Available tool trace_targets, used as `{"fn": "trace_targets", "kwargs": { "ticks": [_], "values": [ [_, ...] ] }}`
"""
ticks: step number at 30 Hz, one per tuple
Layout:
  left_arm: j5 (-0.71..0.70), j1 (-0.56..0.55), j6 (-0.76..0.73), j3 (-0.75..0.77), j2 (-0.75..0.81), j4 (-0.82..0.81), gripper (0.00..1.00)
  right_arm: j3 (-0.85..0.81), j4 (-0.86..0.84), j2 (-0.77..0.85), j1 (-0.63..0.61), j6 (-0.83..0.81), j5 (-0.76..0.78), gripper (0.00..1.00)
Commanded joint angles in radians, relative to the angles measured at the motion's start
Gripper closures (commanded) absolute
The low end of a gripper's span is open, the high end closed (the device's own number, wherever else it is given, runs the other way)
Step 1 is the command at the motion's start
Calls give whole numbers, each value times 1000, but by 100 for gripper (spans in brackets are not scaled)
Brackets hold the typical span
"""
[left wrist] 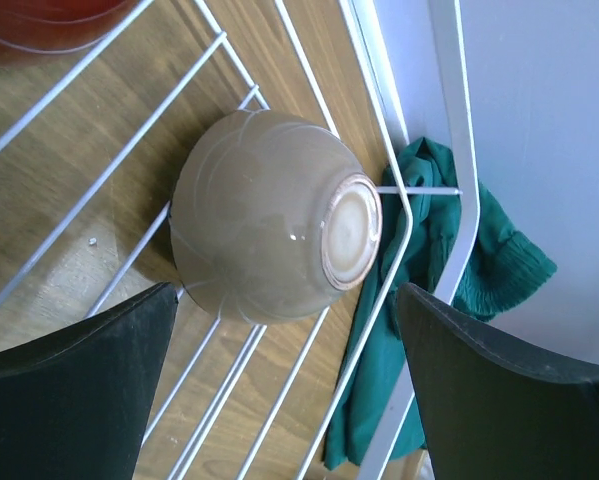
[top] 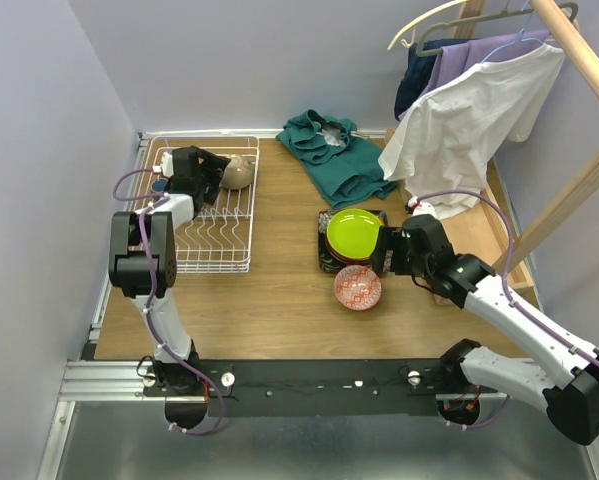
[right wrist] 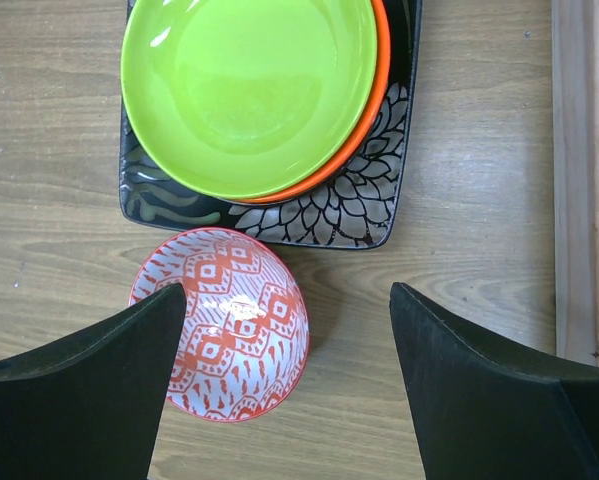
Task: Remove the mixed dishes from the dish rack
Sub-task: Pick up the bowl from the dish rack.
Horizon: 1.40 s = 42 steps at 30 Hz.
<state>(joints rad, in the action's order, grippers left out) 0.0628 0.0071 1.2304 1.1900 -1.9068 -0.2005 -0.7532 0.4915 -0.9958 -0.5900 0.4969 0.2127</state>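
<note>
The white wire dish rack [top: 217, 228] stands at the left of the table. A beige bowl [top: 237, 173] lies tipped in its far right corner, foot ring turned toward the rack wall [left wrist: 269, 230]. My left gripper [top: 212, 170] is open and empty, hovering just short of the bowl, jaws wide [left wrist: 286, 292]. A red dish [left wrist: 39, 25] shows partly at that view's top left. Mid-table, a lime-green plate [top: 354, 232] sits on an orange plate [right wrist: 367, 128] on the black square floral plate [right wrist: 351, 205]. The red-patterned bowl [right wrist: 224, 325] stands beside the stack. My right gripper [right wrist: 287, 292] is open and empty above it [top: 384, 255].
A green cloth [top: 334, 150] lies at the back, just outside the rack's corner [left wrist: 449, 250]. A white shirt [top: 469, 120] and other clothes hang from a wooden rail at the right. A long wooden tray edge [right wrist: 579, 180] runs along the right side of the table.
</note>
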Motion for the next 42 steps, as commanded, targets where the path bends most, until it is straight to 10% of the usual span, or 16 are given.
{"fn": "trace_targets", "kwargs": {
  "ticks": [1, 35, 42],
  "values": [
    [-78, -1, 52, -24, -37, -57, 1, -26, 2, -12, -5, -4, 47, 10],
    [-90, -45, 93, -20, -158, -235, 2, -43, -10, -70, -7, -73, 37, 9],
    [-106, -44, 89, -30, -146, -277, 16, -40, -10, -73, -5, -73, 27, 9]
  ]
}}
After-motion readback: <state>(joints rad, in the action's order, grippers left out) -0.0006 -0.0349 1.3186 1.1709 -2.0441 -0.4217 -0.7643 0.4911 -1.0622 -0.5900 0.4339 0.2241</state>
